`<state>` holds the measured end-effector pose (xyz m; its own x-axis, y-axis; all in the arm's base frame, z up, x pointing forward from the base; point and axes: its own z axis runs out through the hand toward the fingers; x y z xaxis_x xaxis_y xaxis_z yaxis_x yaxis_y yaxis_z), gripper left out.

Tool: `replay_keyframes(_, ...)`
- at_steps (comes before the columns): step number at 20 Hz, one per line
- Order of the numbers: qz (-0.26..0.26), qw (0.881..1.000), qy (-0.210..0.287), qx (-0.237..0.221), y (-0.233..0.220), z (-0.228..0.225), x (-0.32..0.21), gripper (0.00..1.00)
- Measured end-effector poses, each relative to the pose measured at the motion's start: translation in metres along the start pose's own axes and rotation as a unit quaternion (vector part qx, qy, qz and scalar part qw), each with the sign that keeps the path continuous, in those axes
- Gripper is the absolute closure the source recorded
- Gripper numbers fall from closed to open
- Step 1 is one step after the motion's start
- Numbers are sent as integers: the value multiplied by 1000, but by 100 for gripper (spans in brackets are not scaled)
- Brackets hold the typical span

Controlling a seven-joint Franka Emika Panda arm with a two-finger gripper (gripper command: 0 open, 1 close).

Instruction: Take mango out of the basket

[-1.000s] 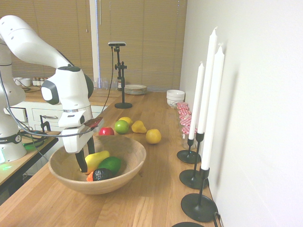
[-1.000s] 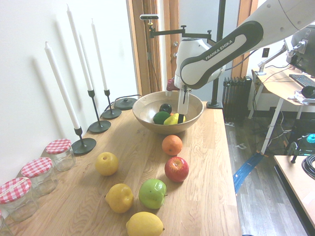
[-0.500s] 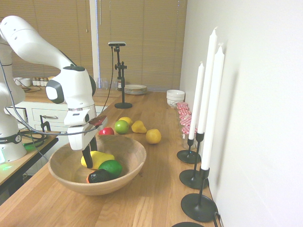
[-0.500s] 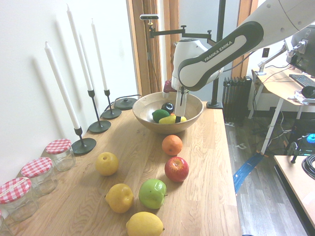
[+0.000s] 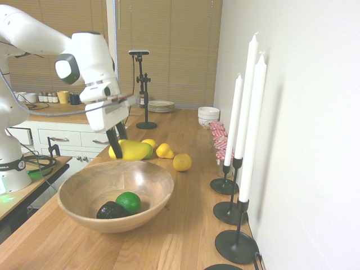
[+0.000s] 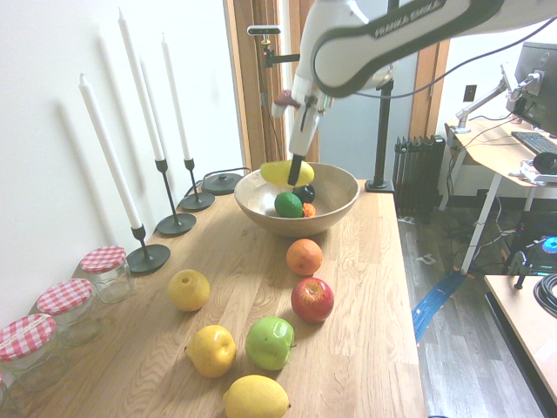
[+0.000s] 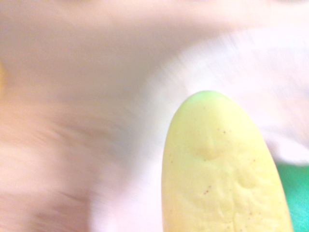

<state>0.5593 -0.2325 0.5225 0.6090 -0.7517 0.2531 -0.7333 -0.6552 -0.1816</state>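
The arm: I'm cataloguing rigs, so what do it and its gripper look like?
The arm is glossy white with rounded shells, dark grey joint rings and a dark band bearing white lettering. A thin cable runs along it. The gripper has a boxy white body and two slim black fingers.

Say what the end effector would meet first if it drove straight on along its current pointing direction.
Probably the basket: the end effector, shut on the mango, points steeply down above it. Depth leaves the exact spot unclear.

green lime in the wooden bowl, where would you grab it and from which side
Across the middle of the round green lime, coming from straight above: the light-brown wooden bowl walls block a side approach, and the dark avocado crowds one flank, so place the fingers on its free sides.
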Motion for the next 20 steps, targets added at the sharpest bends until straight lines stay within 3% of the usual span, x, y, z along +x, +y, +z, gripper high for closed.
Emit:
replay_keyframes(4,-8,1000,-1,5,-81,-9,-55,100)
replay_keyframes(10,-14,1000,-21,4,-175,26,-151,100)
replay_keyframes(20,29,998,-37,-33,-169,104,-150,100)
